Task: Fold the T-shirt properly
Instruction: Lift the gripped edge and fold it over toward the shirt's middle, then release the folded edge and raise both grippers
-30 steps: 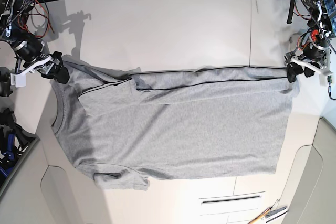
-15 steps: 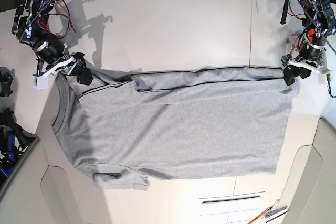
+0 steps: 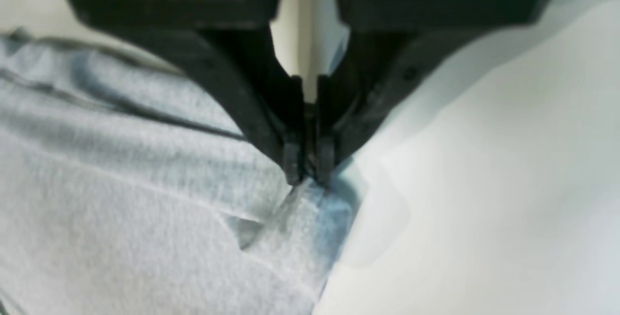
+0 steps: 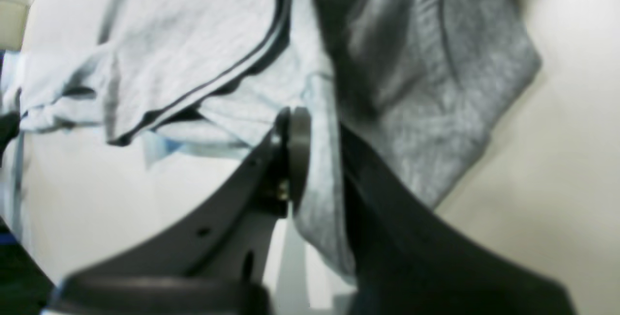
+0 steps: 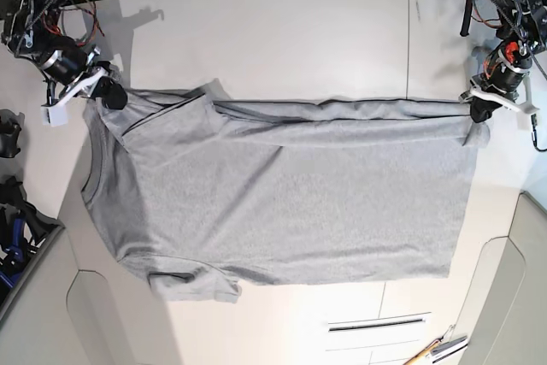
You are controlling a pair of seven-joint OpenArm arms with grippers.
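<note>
The heather-grey T-shirt (image 5: 282, 194) lies spread on the white table (image 5: 273, 40), plain side up, neck at the left and hem at the right. Its far edge is lifted and stretched taut between my two grippers. My left gripper (image 5: 480, 112) is shut on the far hem corner; in the left wrist view its jaws (image 3: 309, 172) pinch the cloth (image 3: 145, 218). My right gripper (image 5: 111, 95) is shut on the far shoulder by the sleeve; in the right wrist view the fabric (image 4: 319, 194) runs between its fingers (image 4: 295, 150).
The table's front edge has curved cut-outs and a slot (image 5: 376, 324). Tools (image 5: 436, 350) lie at the bottom right. Dark gear (image 5: 13, 203) stands at the left edge. Cables hang by both arms.
Both grippers have moved up toward the far side with the shirt's edge, the right one also leftward. The far edge is pulled straighter and tauter, and the near sleeve has shifted slightly.
</note>
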